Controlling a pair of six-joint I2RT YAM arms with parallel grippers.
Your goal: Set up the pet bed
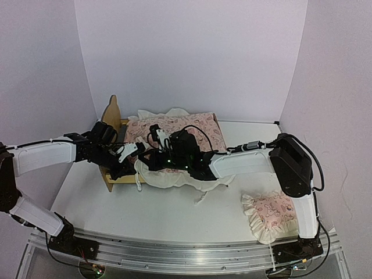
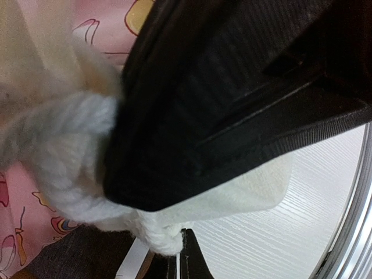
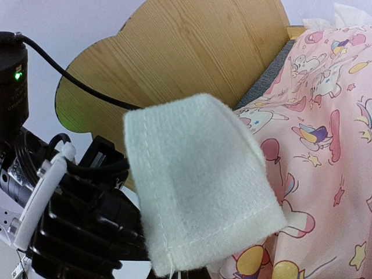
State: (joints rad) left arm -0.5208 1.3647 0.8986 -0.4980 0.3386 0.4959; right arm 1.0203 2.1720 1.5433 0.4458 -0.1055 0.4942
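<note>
My left gripper [image 1: 135, 158] and right gripper [image 1: 152, 157] are both pinching shut at the white tie cord of the pink cushion [image 1: 192, 131] covering the pet bed [image 1: 114, 116], left of centre on the table [image 1: 174, 215]. Tugging unevenly is risking dragging the cushion, or the light frame, askew.

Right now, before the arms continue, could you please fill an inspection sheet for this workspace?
Surface: white table.
Job's things: pet bed at rear left; pink cushion lying on it, cream edge hanging over the near side; pillow apart at near right.
Clutter: nothing seen.
Grippers: left gripper shut on the cushion's white tie cord; right gripper shut beside it, grip hidden.
Cables: black cable loops above the right wrist.
Surroundings: plain walls; metal rail at the near edge.
</note>
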